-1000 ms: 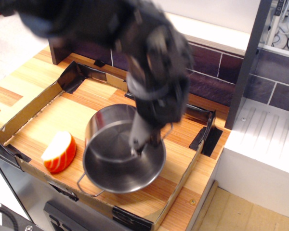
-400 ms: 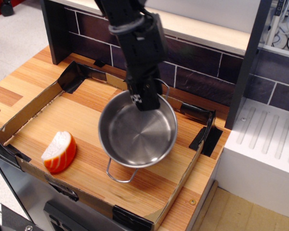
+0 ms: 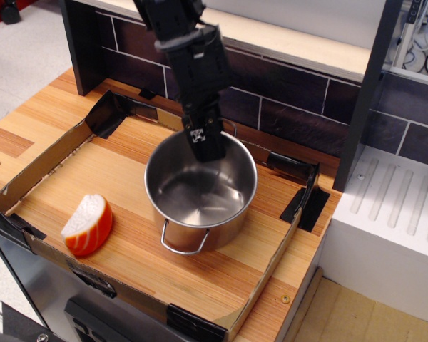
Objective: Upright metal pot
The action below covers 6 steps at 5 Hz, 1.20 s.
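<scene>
Steel metal pot (image 3: 200, 192) upright | claw (image 3: 206, 144) at rim | markings unreadable

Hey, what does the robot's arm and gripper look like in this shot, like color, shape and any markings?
The arm is black and blocky, built of boxy segments that narrow toward the gripper. The gripper is black too, ending in slim dark fingers. A small white patterned marking, like a printed tag, sits on its lower front face. No loose cables or sleeves are visible along it.

Arm reaches down from above; gripper (image 3: 206, 146) tip lowered (jaw state unclear).
</scene>
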Tool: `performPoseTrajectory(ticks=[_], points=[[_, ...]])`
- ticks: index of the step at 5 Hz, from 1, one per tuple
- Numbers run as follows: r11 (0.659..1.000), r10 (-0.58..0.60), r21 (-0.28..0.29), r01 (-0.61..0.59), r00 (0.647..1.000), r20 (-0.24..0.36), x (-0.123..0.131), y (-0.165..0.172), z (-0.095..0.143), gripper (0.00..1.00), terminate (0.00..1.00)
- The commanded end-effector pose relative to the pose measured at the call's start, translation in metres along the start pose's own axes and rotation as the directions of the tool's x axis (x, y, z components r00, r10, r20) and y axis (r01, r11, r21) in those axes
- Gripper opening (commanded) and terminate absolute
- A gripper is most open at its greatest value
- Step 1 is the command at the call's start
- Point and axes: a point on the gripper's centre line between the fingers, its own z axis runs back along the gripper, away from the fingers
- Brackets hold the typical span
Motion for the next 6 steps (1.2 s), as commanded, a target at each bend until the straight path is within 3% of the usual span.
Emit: performPoseTrajectory(ticks=[1, 2, 3, 4, 6], points=[[0.998, -0.038, 0.046, 0.039, 0.999, -0.023, -0.028, -0.011, -0.002, 0.00, 0.00], [0.981, -0.072, 0.179, 0.078, 0.997, -0.040, -0.027, -0.011, 0.001, 1.00, 0.00], [0.952, -0.089, 0.285, 0.109, 0.993, -0.082, -0.025, -0.013, 0.008, 1.00, 0.00], [0.913, -0.077, 0.390, 0.117, 0.990, -0.117, -0.019, -0.019, 0.030, 1.00, 0.00], [0.889, -0.032, 0.454, 0.063, 0.997, -0.074, 0.006, -0.037, 0.096, 1.00, 0.00]])
